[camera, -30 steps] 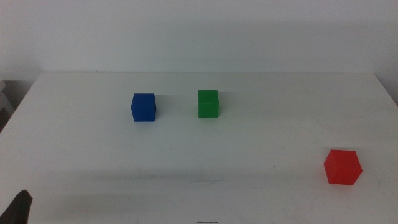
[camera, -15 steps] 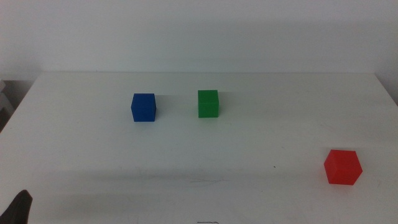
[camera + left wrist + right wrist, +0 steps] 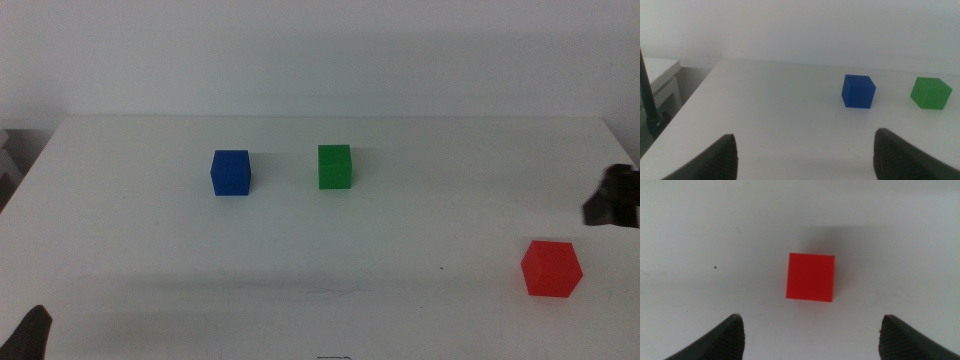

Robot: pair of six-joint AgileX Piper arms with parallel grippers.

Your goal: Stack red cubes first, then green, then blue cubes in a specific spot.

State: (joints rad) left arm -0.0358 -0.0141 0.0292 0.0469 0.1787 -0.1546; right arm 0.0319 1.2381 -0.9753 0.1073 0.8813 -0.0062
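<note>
The red cube (image 3: 551,268) sits on the white table (image 3: 320,250) at the front right. It also shows in the right wrist view (image 3: 811,276), between and ahead of the wide-apart jaws. My right gripper (image 3: 812,330) is open and empty; in the middle view it (image 3: 612,197) comes in at the right edge, above and behind the red cube. The blue cube (image 3: 231,172) and the green cube (image 3: 335,166) stand side by side at the back middle, and both show in the left wrist view (image 3: 858,91) (image 3: 931,93). My left gripper (image 3: 805,150) waits open at the front left corner (image 3: 32,335).
The table's left edge (image 3: 695,95) drops off beside my left gripper, with a pale shelf (image 3: 657,75) beyond it. A white wall (image 3: 320,50) rises behind the table's far edge.
My right gripper has come into the middle view at the right edge, above the red cube. The cubes and the left gripper have not moved.
</note>
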